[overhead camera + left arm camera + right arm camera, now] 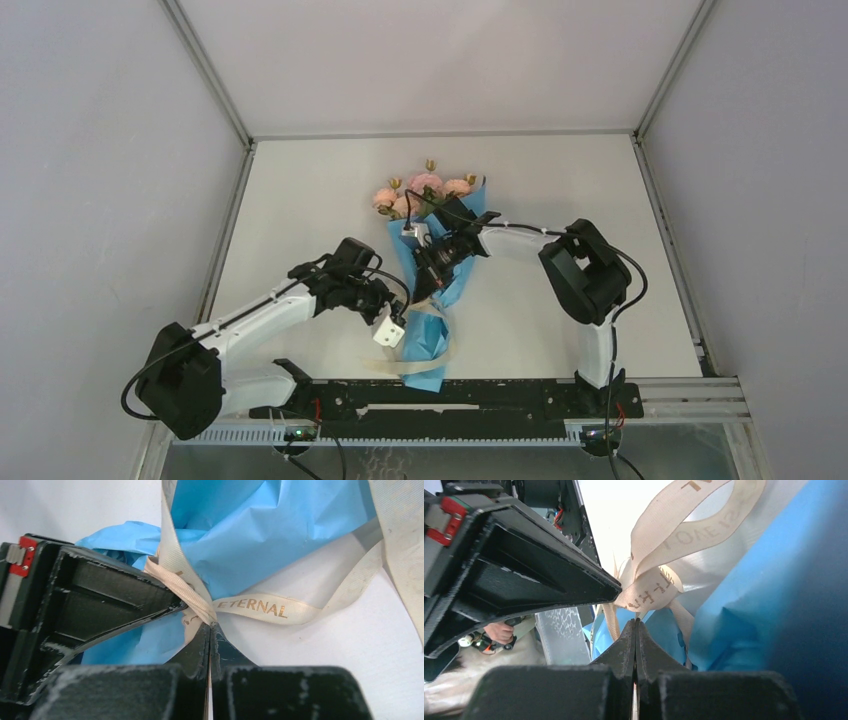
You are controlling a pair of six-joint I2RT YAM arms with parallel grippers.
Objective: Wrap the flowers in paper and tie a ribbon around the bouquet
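The bouquet lies down the middle of the table, a light blue paper cone with the pink flowers at its far end. The cream ribbon, printed ETERNAL, is knotted around the cone, and a loose tail trails near the front rail. My left gripper is shut with the ribbon knot running into its tips. My right gripper is also shut, and a fold of the ribbon meets its tips. Both grippers meet at the knot: the left gripper comes from the left, the right gripper from above.
A black rail runs along the near table edge. Metal frame posts and grey walls bound the table's sides and back. Long ribbon loops lie on the white table on the near side of the knot.
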